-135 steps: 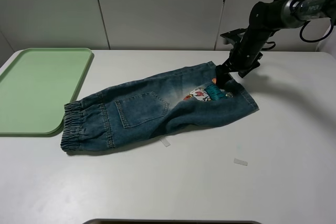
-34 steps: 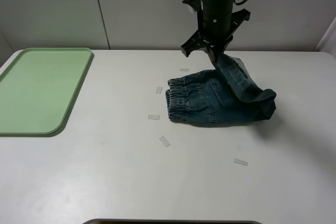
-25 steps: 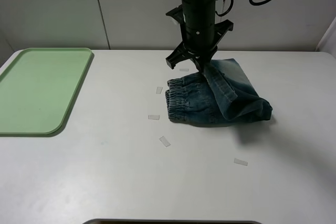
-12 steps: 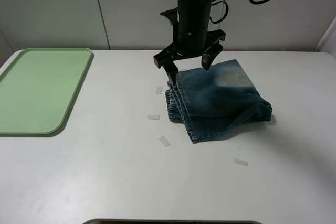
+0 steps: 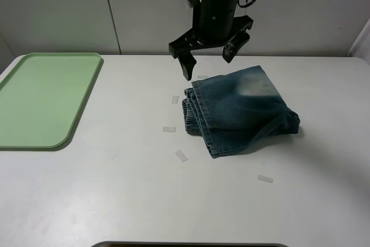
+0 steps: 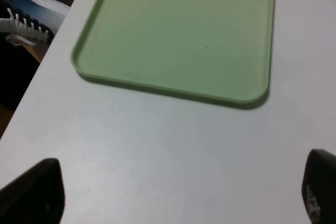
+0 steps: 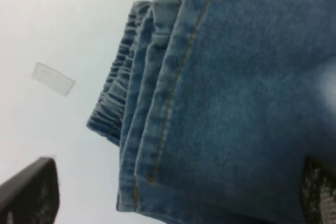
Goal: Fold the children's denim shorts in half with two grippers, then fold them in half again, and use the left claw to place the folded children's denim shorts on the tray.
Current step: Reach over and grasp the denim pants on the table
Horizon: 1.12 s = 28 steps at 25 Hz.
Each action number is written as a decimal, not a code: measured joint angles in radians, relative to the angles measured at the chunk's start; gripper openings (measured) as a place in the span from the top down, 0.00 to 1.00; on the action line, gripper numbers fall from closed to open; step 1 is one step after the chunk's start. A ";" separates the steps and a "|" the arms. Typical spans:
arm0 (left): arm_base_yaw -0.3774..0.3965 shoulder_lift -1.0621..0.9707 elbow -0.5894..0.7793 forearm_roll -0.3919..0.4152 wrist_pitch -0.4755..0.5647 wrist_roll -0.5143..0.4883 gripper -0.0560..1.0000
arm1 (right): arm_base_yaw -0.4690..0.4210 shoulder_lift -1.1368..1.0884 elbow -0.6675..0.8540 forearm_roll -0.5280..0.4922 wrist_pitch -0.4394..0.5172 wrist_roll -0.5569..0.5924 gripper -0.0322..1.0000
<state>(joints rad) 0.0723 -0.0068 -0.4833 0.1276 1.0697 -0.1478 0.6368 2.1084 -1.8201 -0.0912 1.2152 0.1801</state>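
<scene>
The children's denim shorts (image 5: 243, 111) lie folded in a thick bundle on the white table, right of centre, with the gathered waistband poking out at the left edge. My right gripper (image 5: 207, 66) hangs just above the bundle's far left corner, jaws wide open and holding nothing. In the right wrist view the stacked denim layers (image 7: 236, 93) fill the space under the open right gripper (image 7: 173, 198). My left gripper (image 6: 176, 195) is open and empty over bare table beside the pale-green tray (image 6: 178, 30); the exterior view does not show it. The tray (image 5: 40, 96) lies at the far left.
Several small paper scraps lie on the table around the shorts, for instance one (image 5: 181, 155) in front of the bundle, one (image 5: 265, 179) at the front right and one (image 5: 169, 129) to the left. The table edge (image 6: 47, 61) runs past the tray's outer side.
The right gripper carried the leg end over the waistband, opened and let it drop, then rose a little. The shorts now lie folded over. The left gripper stayed open.
</scene>
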 joint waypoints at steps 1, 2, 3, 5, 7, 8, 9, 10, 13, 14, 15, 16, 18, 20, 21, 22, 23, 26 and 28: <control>0.000 0.000 0.000 0.000 0.000 0.000 0.11 | 0.000 -0.025 0.000 -0.001 0.000 -0.008 0.30; 0.000 0.000 0.000 0.000 0.000 0.000 0.11 | 0.000 -0.059 0.000 -0.001 0.000 -0.023 0.30; 0.000 0.000 0.000 0.000 0.000 0.000 0.11 | 0.000 -0.076 0.000 0.000 0.000 -0.027 0.30; 0.000 0.000 0.000 0.000 0.000 0.000 0.11 | 0.000 -0.115 0.000 0.007 0.001 -0.035 0.30; 0.000 0.000 0.000 0.000 0.000 0.000 0.11 | 0.000 -0.144 0.003 0.017 0.001 -0.048 0.30; 0.000 0.000 0.000 0.000 0.001 0.000 0.11 | 0.000 -0.167 0.014 0.026 0.001 -0.059 0.30; 0.000 0.000 0.000 0.000 0.001 0.000 0.11 | 0.000 -0.194 0.034 0.032 0.001 -0.068 0.30; 0.000 0.000 0.000 0.000 0.001 0.000 0.11 | 0.000 -0.222 0.061 0.037 0.001 -0.074 0.30; 0.000 0.000 0.000 0.000 0.001 0.000 0.11 | 0.000 -0.287 0.140 0.041 0.001 -0.085 0.30; 0.000 0.000 0.000 0.000 0.001 0.000 0.11 | 0.000 -0.308 0.167 0.042 0.001 -0.085 0.30; 0.000 0.000 0.000 0.000 0.001 0.000 0.11 | 0.000 -0.337 0.208 0.044 0.001 -0.086 0.30; 0.000 0.000 0.000 0.000 0.001 0.000 0.11 | 0.000 -0.387 0.274 0.044 0.001 -0.087 0.30; 0.000 0.000 0.000 0.000 0.001 0.000 0.11 | 0.000 -0.445 0.352 0.044 0.002 -0.087 0.30; 0.000 0.000 0.000 0.000 0.001 0.000 0.11 | 0.000 -0.497 0.419 0.044 0.002 -0.087 0.30; 0.000 0.000 0.000 0.000 0.001 0.000 0.11 | 0.000 -0.515 0.443 0.044 0.002 -0.087 0.30; 0.000 0.000 0.000 0.000 0.001 0.000 0.11 | 0.000 -0.539 0.472 0.044 0.002 -0.087 0.30; 0.000 0.000 0.000 0.000 0.001 0.000 0.11 | 0.000 -0.576 0.512 0.044 0.002 -0.087 0.30; 0.000 0.000 0.000 0.000 0.001 0.000 0.11 | 0.000 -0.608 0.556 0.044 0.002 -0.087 0.30; 0.000 0.000 0.000 0.000 0.001 0.000 0.11 | 0.000 -0.686 0.645 0.044 0.003 -0.087 0.30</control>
<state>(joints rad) 0.0723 -0.0068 -0.4833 0.1276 1.0707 -0.1478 0.6368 1.4222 -1.1749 -0.0476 1.2180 0.0926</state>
